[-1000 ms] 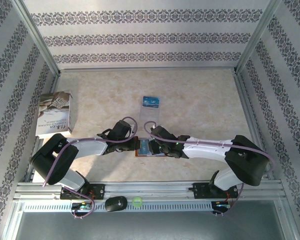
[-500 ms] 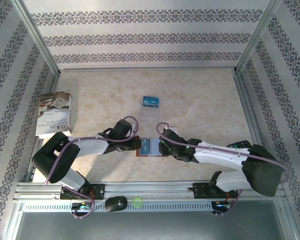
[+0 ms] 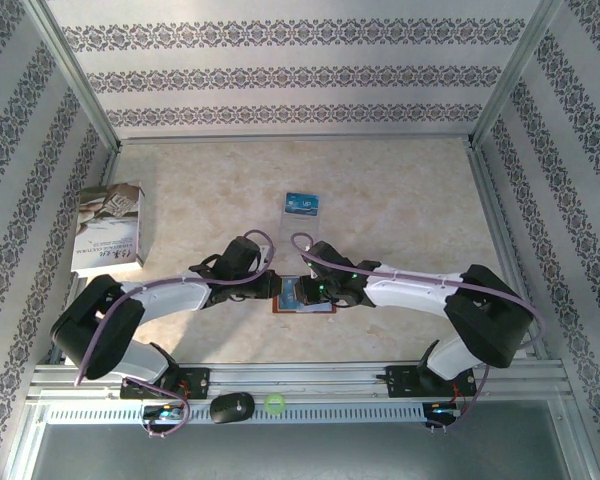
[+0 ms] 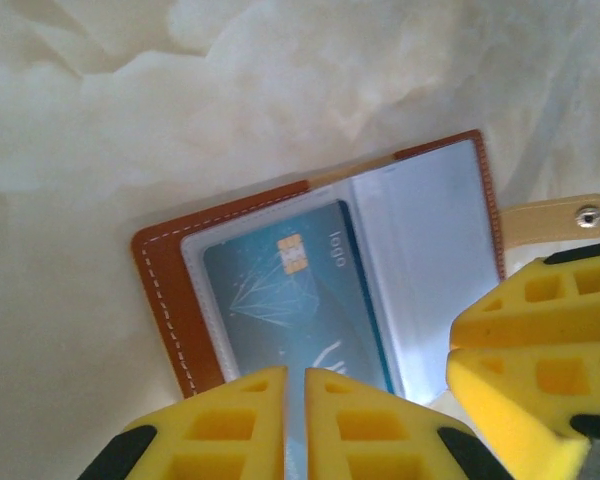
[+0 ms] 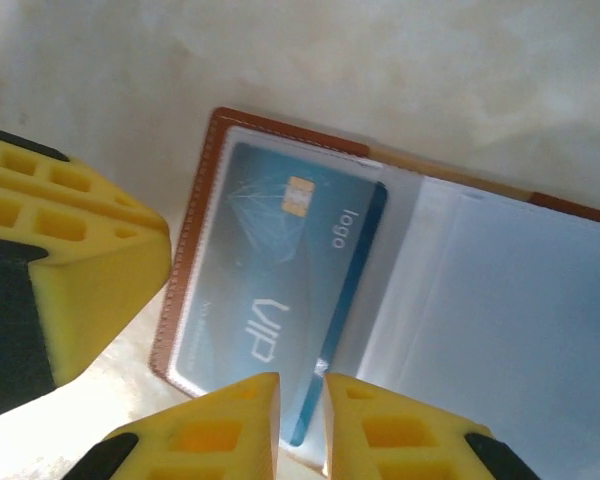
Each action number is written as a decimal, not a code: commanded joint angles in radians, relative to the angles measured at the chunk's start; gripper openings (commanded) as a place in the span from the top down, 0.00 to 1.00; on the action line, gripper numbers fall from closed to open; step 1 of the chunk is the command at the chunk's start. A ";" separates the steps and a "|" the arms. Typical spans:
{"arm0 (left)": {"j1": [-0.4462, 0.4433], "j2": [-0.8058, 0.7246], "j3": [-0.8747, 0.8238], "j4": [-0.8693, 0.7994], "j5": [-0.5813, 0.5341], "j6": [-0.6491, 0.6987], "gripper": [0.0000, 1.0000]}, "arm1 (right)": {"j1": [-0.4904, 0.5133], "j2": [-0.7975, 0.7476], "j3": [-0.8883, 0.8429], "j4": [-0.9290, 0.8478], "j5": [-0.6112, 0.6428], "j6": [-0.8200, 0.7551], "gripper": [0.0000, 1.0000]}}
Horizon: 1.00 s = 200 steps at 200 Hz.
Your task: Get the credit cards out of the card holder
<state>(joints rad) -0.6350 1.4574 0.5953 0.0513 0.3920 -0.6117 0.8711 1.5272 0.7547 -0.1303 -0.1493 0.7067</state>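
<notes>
card holder open flat between both arms, blue credit card inside clear sleeve | left gripper, right gripper nearly together at card edge, clamping not discernible | risk: sleeve pinched with card, holder dragged

Just ahead of the left tool, the card holder shows smooth reddish-brown leather with pale thread stitching along its rim (a low sheen, not glossy). Its inner sleeves are clear, slightly milky plastic. The credit card beneath looks like glossy plastic, its chip metallic. Right of the tool, the tab's snap is shiny metal. The tool's fingers are matt yellow with moulded recesses. The bench is pale, marbled and smooth.
</notes>
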 commanded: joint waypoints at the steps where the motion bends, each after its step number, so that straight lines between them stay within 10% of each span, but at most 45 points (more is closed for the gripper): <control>1: -0.009 0.040 0.010 -0.030 -0.016 0.031 0.86 | -0.009 0.020 0.035 0.006 -0.029 0.000 0.79; 67: -0.014 -0.036 0.005 -0.058 -0.046 0.039 0.79 | 0.054 0.039 0.087 -0.119 0.262 -0.180 0.60; 200: -0.018 0.012 0.031 -0.041 -0.025 0.043 0.68 | 0.068 0.117 0.085 -0.078 0.252 -0.217 0.56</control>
<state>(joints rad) -0.6357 1.4525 0.6029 0.0219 0.3622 -0.5861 0.9276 1.6409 0.8417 -0.2188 0.0898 0.4931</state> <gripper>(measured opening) 0.319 0.435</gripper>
